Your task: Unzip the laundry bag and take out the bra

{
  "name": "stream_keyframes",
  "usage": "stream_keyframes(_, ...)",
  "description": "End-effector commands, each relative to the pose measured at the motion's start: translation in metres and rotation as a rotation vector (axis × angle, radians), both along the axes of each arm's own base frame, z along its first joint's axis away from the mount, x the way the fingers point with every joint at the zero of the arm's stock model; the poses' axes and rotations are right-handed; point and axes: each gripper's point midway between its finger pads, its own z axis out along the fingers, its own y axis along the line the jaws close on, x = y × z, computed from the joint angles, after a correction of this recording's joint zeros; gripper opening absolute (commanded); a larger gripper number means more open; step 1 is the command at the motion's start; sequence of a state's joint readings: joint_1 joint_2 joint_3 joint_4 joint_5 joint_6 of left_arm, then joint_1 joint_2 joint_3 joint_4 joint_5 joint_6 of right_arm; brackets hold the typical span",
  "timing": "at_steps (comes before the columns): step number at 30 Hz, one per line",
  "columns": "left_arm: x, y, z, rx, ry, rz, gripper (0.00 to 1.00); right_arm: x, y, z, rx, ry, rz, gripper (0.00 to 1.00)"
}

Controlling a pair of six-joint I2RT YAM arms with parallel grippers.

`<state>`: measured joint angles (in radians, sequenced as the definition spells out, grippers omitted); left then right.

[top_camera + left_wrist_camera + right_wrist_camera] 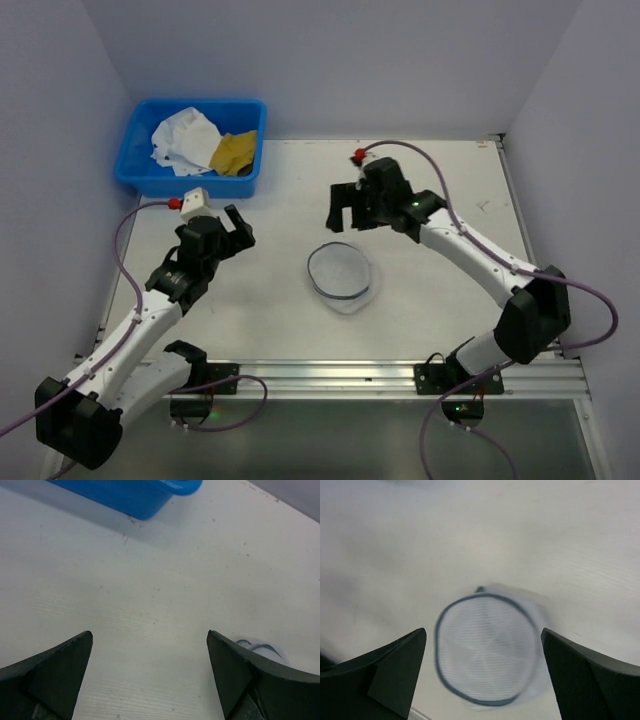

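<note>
Near the middle of the overhead frame the laundry bag (pixel 341 276) lies flat on the pale bench (pixel 450 180), a small round white mesh pouch with a dark zipper line running round its rim. Nothing touches it. From where I stand I cannot tell whether the zipper is open or closed.

Just above the bag in that frame, the right gripper (pixel 346 215) hangs with its jaws spread wide and nothing between them. Its own wrist camera looks down past the two dark fingers (pixel 385 665) onto the bag (pixel 485 650), which fills the lower centre of that view, the mesh face showing faint creases that meet in its middle. The picture is a little blurred.

Over at centre left of the overhead frame, the left gripper (pixel 238 226) is also wide open and has hold of nothing. It sits apart from the bag, between it and the blue tub (pixel 185 185) in the upper left corner. The left wrist view shows only bare bench between its fingers (pixel 55 665), a corner of the tub (pixel 125 495) along the top edge, and a small dark-blue curl at the lower right beside one finger.

Inside the tub lie a crumpled white cloth (pixel 182 140) and a yellow cloth (pixel 236 152), side by side and touching.
</note>
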<state>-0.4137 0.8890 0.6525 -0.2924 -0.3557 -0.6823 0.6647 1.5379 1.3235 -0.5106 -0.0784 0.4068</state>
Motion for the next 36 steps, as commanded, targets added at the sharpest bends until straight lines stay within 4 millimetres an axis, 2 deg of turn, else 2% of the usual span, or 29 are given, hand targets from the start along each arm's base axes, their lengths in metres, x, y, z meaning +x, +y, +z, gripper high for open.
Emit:
stream_keyframes(1, 0.006, 0.020, 0.030, 0.059, -0.051, -0.010, 1.00, 0.031, -0.102, 0.043, 0.012, -0.131, -0.294, 0.99)
stream_keyframes(2, 0.008, 0.033, 0.038, 0.068, -0.065, 0.012, 1.00, 0.032, -0.121, 0.052, 0.024, -0.155, -0.354, 0.99)
stream_keyframes(3, 0.005, 0.034, 0.043, 0.049, -0.073, -0.008, 1.00, 0.025, -0.141, 0.078, 0.061, -0.219, -0.405, 0.99)
stream_keyframes(4, 0.005, 0.038, 0.048, 0.046, -0.079, -0.006, 1.00, 0.025, -0.169, 0.083, 0.066, -0.243, -0.490, 0.99)
stream_keyframes(5, 0.006, 0.049, 0.059, 0.050, -0.098, 0.015, 1.00, 0.022, -0.188, 0.094, 0.073, -0.278, -0.556, 0.99)
stream_keyframes(6, 0.002, 0.051, 0.064, 0.048, -0.094, 0.002, 1.00, 0.006, -0.206, 0.118, 0.099, -0.353, -0.603, 0.99)
stream_keyframes(7, 0.000, 0.054, 0.071, 0.055, -0.103, 0.005, 1.00, -0.002, -0.223, 0.127, 0.097, -0.390, -0.658, 0.99)
stream_keyframes(8, -0.001, 0.060, 0.088, 0.073, -0.130, 0.011, 1.00, -0.012, -0.233, 0.138, 0.087, -0.438, -0.686, 0.99)
stream_keyframes(9, -0.008, 0.064, 0.094, 0.085, -0.126, 0.016, 1.00, -0.021, -0.248, 0.149, 0.064, -0.487, -0.738, 0.99)
stream_keyframes(10, -0.011, 0.067, 0.105, 0.100, -0.142, 0.023, 1.00, -0.041, -0.256, 0.169, 0.084, -0.563, -0.753, 0.99)
stream_keyframes(11, -0.015, 0.071, 0.131, 0.123, -0.192, 0.028, 1.00, -0.051, -0.264, 0.177, 0.067, -0.606, -0.763, 0.99)
stream_keyframes(12, -0.025, 0.077, 0.144, 0.137, -0.220, 0.051, 1.00, -0.060, -0.273, 0.184, 0.058, -0.642, -0.792, 0.99)
stream_keyframes(13, -0.032, 0.081, 0.171, 0.143, -0.281, 0.065, 1.00, -0.077, -0.279, 0.197, 0.078, -0.697, -0.807, 0.99)
stream_keyframes(16, -0.060, 0.093, 0.214, 0.182, -0.397, 0.103, 1.00, -0.102, -0.286, 0.213, 0.126, -0.774, -0.821, 0.99)
stream_keyframes(17, -0.071, 0.097, 0.234, 0.197, -0.446, 0.113, 1.00, -0.117, -0.287, 0.223, 0.158, -0.821, -0.809, 0.99)
stream_keyframes(19, -0.094, 0.105, 0.258, 0.216, -0.505, 0.142, 1.00, -0.129, -0.285, 0.233, 0.195, -0.866, -0.789, 0.99)
stream_keyframes(20, -0.101, 0.108, 0.263, 0.237, -0.516, 0.148, 1.00, -0.140, -0.285, 0.239, 0.220, -0.896, -0.774, 0.99)
stream_keyframes(22, -0.120, 0.117, 0.275, 0.252, -0.550, 0.181, 1.00, -0.150, -0.280, 0.244, 0.246, -0.922, -0.733, 0.99)
stream_keyframes(27, -0.152, 0.128, 0.296, 0.259, -0.612, 0.227, 1.00, -0.175, -0.279, 0.255, 0.263, -0.999, -0.683, 0.99)
stream_keyframes(31, -0.161, 0.124, 0.302, 0.238, -0.637, 0.201, 1.00, -0.186, -0.280, 0.259, 0.264, -1.041, -0.666, 0.99)
stream_keyframes(36, -0.166, 0.128, 0.301, 0.227, -0.634, 0.220, 1.00, -0.187, -0.280, 0.259, 0.260, -1.061, -0.657, 0.99)
